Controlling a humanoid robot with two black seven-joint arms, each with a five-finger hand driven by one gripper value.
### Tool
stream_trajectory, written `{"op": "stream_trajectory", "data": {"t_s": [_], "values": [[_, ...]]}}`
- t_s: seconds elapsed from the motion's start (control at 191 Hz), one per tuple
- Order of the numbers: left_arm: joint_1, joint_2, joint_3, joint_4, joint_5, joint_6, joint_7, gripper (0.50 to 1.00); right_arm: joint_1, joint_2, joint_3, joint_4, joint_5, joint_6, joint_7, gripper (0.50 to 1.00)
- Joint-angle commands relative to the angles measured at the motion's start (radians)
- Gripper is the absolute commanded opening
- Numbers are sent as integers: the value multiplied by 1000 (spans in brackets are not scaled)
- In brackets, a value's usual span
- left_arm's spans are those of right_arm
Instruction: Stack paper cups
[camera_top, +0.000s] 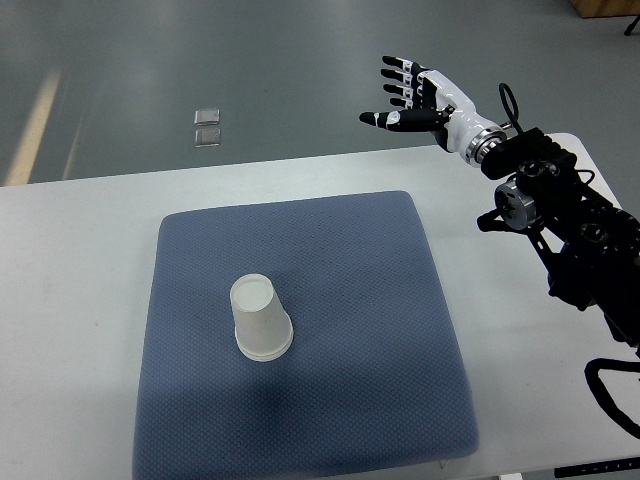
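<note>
Cup (262, 318) upside down on the blue mat (330, 240), axis near vertical.
Right hand (415, 95), fingers spread and empty, hovers beyond the table's far edge; cup lies well down-left of it.

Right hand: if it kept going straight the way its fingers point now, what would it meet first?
Nothing, as far as this view shows. The right hand is open, fingers aimed left past the table's far edge, over the floor. The paper cup sits upside down on the blue pad, well off that line. Depth is uncertain.
</note>
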Motion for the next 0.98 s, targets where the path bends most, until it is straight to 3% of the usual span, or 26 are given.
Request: {"op": "stream_trajectory", "data": {"t_s": [0.0,0.205,0.357,0.971], "values": [[-1,0,0,0,1,0,0,1000,-2,2,-11,-39,96,-56,-16,915],[-1,0,0,0,0,0,0,1000,-2,-5,-14,-99,200,-113,-30,915],[0,0,0,0,0,0,0,1000,-8,-11,-14,-137,249,-111,-22,921],[0,0,0,0,1,0,0,1000,-99,6,-73,-120,251,-102,-4,924]]}}
